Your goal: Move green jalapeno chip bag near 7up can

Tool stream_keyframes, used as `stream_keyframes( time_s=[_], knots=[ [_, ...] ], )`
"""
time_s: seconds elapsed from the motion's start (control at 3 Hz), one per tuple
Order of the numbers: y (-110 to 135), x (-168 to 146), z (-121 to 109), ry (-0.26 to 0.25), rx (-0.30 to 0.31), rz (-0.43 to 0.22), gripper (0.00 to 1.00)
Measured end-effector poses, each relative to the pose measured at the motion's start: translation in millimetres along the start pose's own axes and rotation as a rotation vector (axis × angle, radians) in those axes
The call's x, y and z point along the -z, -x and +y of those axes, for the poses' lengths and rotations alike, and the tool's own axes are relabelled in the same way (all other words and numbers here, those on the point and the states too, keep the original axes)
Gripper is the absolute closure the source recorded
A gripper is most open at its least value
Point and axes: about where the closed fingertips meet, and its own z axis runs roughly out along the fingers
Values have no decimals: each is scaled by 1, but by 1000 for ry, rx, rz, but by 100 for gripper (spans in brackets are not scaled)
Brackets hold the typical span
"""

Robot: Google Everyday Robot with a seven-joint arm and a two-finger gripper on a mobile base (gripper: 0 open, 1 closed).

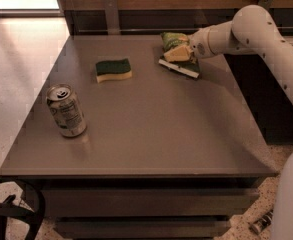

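Note:
The green jalapeno chip bag (pixel 171 40) lies crumpled at the far right of the grey table (pixel 161 129), its pale bottom seam pointing toward me. My gripper (pixel 178 54) reaches in from the right on the white arm and is shut on the middle of the bag, which still rests on the table. The 7up can (pixel 66 110), silver-grey with a pull-tab top, stands upright near the table's left front, far from the bag.
A yellow sponge with a dark green top (pixel 113 69) lies at the back, between the can and the bag. A wall with a metal rail runs behind the table. The table's right edge drops off under the arm.

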Motion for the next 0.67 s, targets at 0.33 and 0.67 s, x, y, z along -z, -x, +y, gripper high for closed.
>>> stream_keyframes(
  time_s=[0.33, 0.67],
  knots=[
    [1, -1, 0, 5, 0, -2, 100],
    [1, -1, 0, 5, 0, -2, 100]
  ],
)
